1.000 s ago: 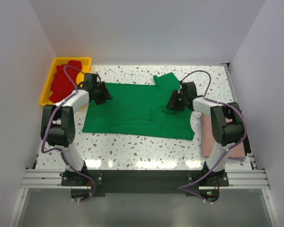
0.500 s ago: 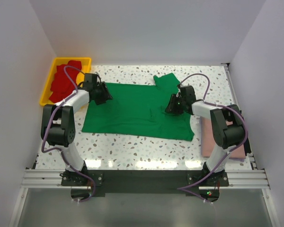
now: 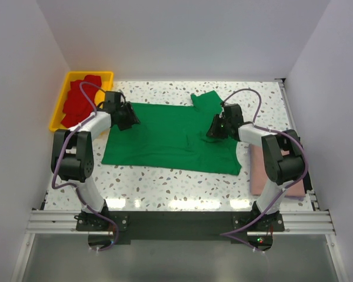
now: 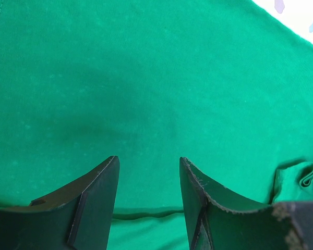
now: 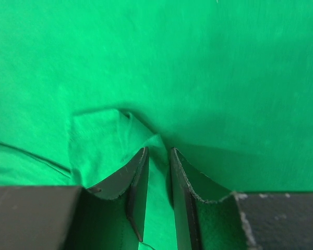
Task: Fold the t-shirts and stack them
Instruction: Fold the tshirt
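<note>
We see a bright green t-shirt [image 3: 170, 138] spread flat across the middle of the bench, its long side running left to right, with one sleeve reaching toward the far edge right of centre. It lies mostly smooth, but near its right side a small fold [image 5: 101, 138] of cloth stands pinched up. A dusty pink t-shirt [image 3: 257, 175] lies as a flat rectangle by the right edge, toward the near corner. Several red t-shirts [image 3: 77, 104] sit crumpled together at the far left corner.
</note>
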Available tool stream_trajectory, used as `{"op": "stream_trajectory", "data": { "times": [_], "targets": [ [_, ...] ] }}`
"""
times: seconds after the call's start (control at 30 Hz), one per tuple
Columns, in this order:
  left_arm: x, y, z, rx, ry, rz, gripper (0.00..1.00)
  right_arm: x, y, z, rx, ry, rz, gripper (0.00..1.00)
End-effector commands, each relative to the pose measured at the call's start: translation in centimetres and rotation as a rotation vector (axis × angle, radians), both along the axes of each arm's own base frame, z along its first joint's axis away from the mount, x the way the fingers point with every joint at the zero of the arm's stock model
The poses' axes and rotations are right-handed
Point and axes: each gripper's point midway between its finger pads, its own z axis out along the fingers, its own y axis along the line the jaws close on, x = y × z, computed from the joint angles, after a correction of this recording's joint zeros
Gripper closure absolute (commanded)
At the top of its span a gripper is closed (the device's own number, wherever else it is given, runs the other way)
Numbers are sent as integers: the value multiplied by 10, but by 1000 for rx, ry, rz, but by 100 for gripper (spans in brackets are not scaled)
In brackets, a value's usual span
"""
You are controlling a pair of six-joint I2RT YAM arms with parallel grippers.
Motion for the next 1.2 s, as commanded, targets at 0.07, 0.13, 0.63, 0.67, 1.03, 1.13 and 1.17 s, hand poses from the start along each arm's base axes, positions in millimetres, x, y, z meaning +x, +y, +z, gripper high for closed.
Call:
{"op": "stream_trajectory", "data": {
  "times": [0.07,0.13,0.63,0.67,1.03,1.13,1.17],
  "targets": [
    [4,-2,0,2,-26,-33,45,32,6,27,0,-106,6,73],
    [4,-2,0,3,-27,-35,45,32,8,24,2,-98,12,73],
    [4,-3,-2,-1,-21,-36,45,38,0,25,-17,-108,-25,96],
    [4,-3,-2,-1,-21,-36,45,38,-2,26,-17,-109,-33,96],
    [4,-3,-4,0,-16,-37,45,43,-15,29,-8,-122,-79,100],
    [4,-3,-3,-1,-17,-38,45,43,-12,28,-3,-119,-52,89],
    [4,-3,-4,-1,-16,-38,45,43,-12,29,-5,-123,-49,78]
  ]
}}
